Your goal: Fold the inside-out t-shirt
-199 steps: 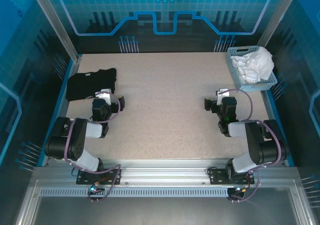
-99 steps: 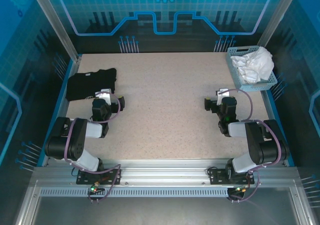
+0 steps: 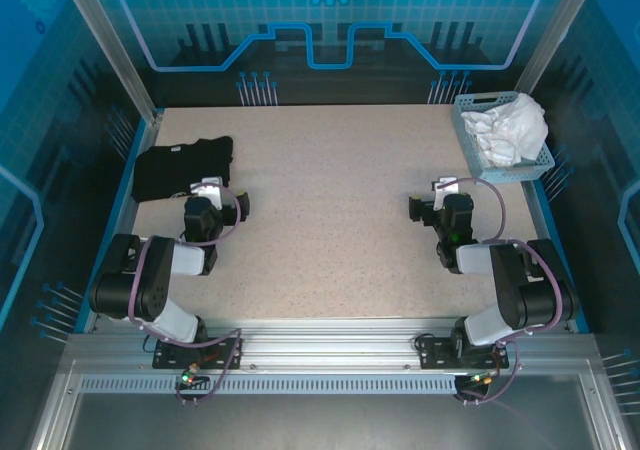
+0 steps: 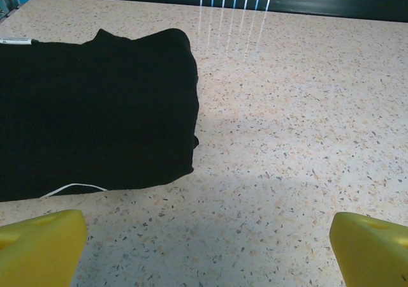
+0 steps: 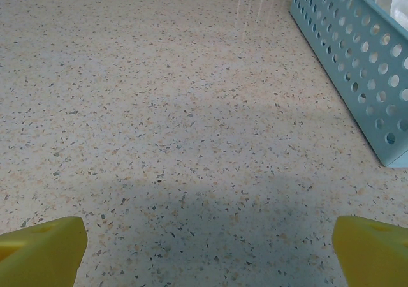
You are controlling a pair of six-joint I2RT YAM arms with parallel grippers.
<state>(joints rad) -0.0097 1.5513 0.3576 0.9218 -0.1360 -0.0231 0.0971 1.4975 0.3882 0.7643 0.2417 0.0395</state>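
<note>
Spread wide and gripping nothing, the left gripper (image 4: 204,256) showed its two yellow fingertips (image 4: 39,245) in the lower corners of its wrist view, with bare speckled table (image 3: 330,220) between them. The right gripper (image 5: 204,256) stood released in the same way.

The inside-out t-shirt (image 3: 512,127) lay as a crumpled white heap in the blue perforated basket (image 3: 468,138) at the far right corner of the table, rising above the rim and bulging toward the basket's far right side. Bunched like that, it had no long axis I could read, and I could not tell which way the neck or hem pointed. The basket's longer side ran roughly from near to far.

From above, the whole heap and both arms were visible, with the right gripper near the basket's near left corner but apart from it. The right wrist view caught only a sliver of white cloth at its top right corner, above the basket's holed wall.

On the far left lay a black folded garment (image 4: 95,115), just ahead of the left gripper. The left wrist view also showed a thin white thread (image 4: 73,187) along the garment's near edge.
</note>
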